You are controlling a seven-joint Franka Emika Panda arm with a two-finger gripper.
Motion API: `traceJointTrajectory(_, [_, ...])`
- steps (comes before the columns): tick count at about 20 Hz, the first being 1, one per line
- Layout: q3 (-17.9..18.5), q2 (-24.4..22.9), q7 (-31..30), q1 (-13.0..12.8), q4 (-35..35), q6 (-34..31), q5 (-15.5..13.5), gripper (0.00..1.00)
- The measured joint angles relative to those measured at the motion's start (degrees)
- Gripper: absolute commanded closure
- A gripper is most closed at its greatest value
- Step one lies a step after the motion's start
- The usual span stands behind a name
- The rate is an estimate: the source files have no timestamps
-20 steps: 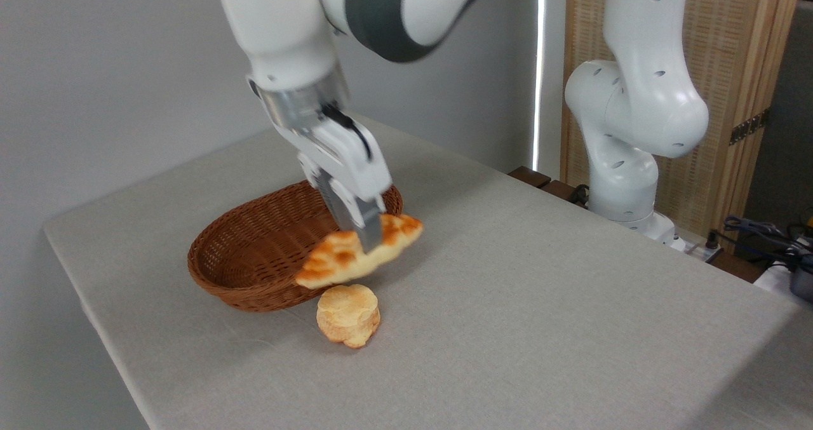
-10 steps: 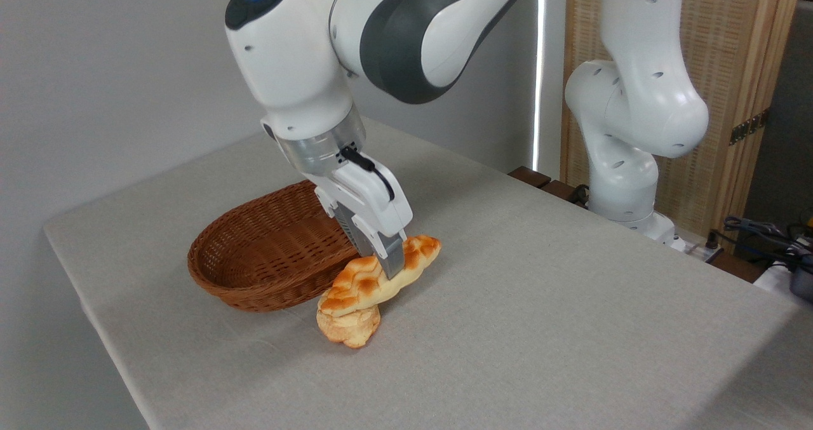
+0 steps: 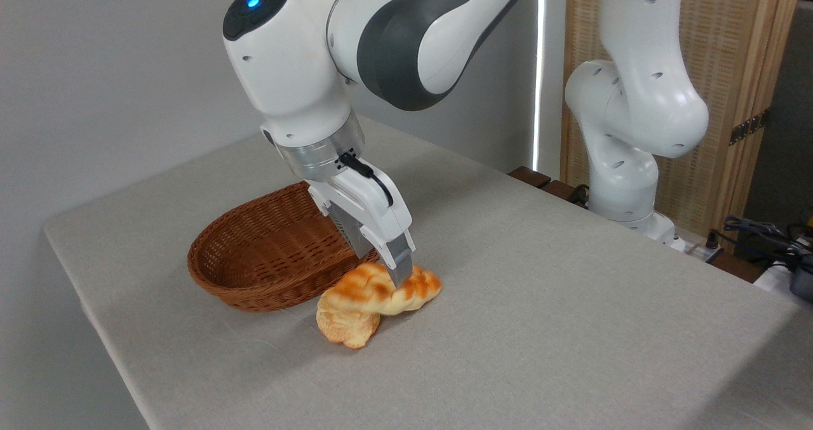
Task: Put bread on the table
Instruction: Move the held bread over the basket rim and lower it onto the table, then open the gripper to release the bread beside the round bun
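1. The jaws [image 3: 399, 276] are opening wide, with only one finger still at the loaf [image 3: 381, 293].
2. A second ago the loaf hung in the air over the near rim of the basket [image 3: 267, 258]. It has since come down and to the right, and now lies low just outside the basket on its near-right side.
3. Its left end rests on the small round bun [image 3: 346, 328], while its right end looks to be touching the cloth-covered bench [image 3: 540, 303], so it sits tilted rather than flat.
4. The basket looks empty. The loaf is out of it and almost placed.
5. My judgement: releasing here may let the loaf slide or roll off the bun, though it would still end on the bench.
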Motion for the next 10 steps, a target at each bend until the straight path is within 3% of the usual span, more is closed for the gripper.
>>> traceJointTrajectory(6, [0.0, -0.1, 0.0, 0.0, 0.6, 0.2, 0.0, 0.0])
traceJointTrajectory(10, [-0.3, -0.6, 0.0, -0.1, 4.5, 0.5, 0.0, 0.0])
